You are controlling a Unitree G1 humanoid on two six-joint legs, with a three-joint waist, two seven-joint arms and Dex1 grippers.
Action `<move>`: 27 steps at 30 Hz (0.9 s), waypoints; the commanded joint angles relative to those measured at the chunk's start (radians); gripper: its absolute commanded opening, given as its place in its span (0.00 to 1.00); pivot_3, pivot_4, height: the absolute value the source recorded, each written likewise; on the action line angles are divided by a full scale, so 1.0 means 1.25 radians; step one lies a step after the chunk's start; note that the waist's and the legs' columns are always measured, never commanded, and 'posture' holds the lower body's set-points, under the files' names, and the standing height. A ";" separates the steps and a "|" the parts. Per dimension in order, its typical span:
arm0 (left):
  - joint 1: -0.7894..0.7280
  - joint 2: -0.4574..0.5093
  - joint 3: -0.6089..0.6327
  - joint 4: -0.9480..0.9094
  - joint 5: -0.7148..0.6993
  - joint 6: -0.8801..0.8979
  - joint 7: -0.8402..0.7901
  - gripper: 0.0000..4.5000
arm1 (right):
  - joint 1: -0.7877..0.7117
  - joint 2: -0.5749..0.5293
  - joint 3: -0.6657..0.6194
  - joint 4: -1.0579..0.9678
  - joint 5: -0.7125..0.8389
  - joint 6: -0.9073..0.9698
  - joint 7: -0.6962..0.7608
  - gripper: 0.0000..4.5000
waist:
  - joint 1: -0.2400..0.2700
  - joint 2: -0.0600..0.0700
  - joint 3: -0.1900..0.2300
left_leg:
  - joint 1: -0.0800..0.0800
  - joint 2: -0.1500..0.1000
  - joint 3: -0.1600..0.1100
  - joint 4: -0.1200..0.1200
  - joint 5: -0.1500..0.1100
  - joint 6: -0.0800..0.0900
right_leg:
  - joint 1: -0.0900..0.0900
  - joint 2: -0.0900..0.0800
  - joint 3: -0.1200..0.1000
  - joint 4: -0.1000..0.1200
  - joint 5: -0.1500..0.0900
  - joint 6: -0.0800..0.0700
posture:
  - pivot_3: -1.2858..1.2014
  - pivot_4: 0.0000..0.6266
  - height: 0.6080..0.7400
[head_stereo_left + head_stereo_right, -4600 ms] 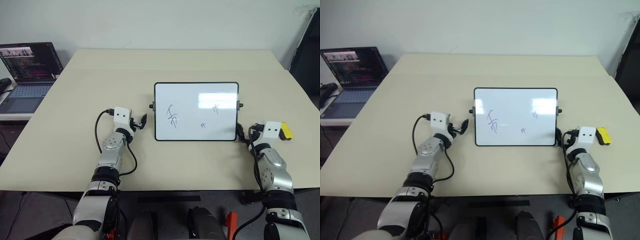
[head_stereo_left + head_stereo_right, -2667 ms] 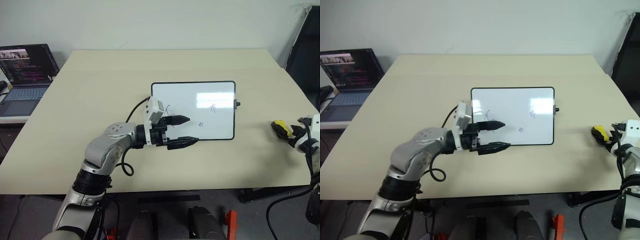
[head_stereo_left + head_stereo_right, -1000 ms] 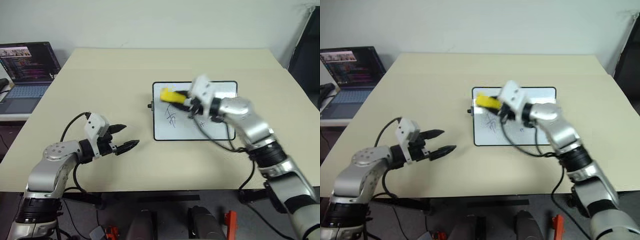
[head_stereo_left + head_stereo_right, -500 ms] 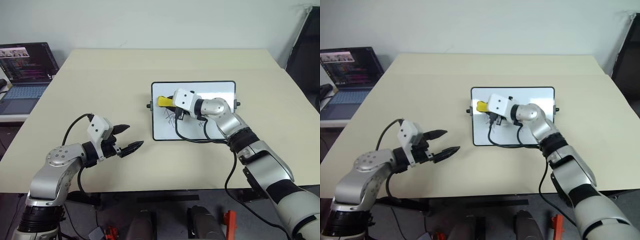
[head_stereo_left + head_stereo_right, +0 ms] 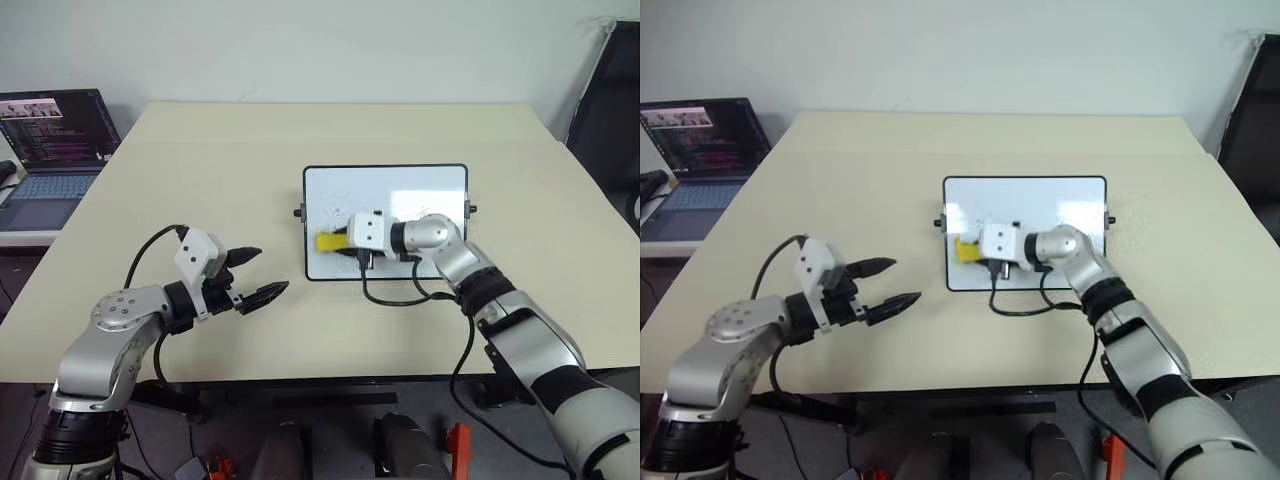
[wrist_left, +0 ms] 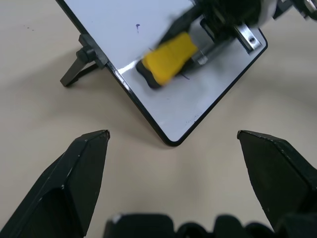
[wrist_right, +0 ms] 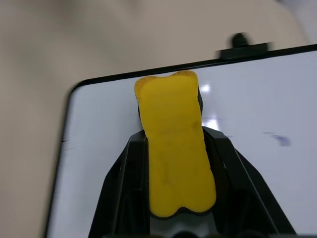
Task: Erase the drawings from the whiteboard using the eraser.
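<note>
Wiping partway done, by the look of it: pressing the small bright yellow block eraser against the near left part of the small glossy white whiteboard with thin black frame, lying near the middle of the wide beige table. Gripping that eraser tight in the right gripper, jaws clamped on both its sides. Hovering left of the board, well apart from it, with the left gripper spread wide and carrying nothing. Leaving faint traces of the thin dark-blue pen drawings beside the eraser, so likely needing more passes. Sitting far left on a separate surface, an open dark laptop, against a plain pale wall
</note>
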 commanded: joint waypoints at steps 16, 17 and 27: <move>-0.072 -0.008 -0.030 0.026 0.005 -0.021 -0.016 1.00 | -0.098 -0.011 -0.019 0.171 -0.108 0.003 -0.206 0.25 | -0.001 -0.001 -0.001 | -0.001 0.000 0.001 0.003 0.004 0.004 | 0.000 0.001 0.002 -0.001 0.004 -0.004 | 0.52 0.24 1.00; -0.071 -0.007 -0.030 0.025 0.004 -0.020 -0.018 1.00 | -0.075 -0.013 -0.014 0.153 -0.100 0.004 -0.151 0.25 | -0.002 -0.002 -0.002 | -0.001 0.000 0.001 0.003 0.004 0.004 | 0.000 0.001 0.002 -0.001 0.006 -0.002 | 0.52 0.24 1.00; -0.078 0.014 -0.022 0.032 0.007 -0.019 -0.040 1.00 | 0.009 -0.023 -0.022 0.019 -0.069 0.033 -0.017 0.25 | -0.002 -0.002 -0.002 | 0.000 0.001 0.001 0.004 0.005 0.006 | 0.000 0.002 0.002 -0.001 0.004 -0.002 | 0.52 0.24 1.00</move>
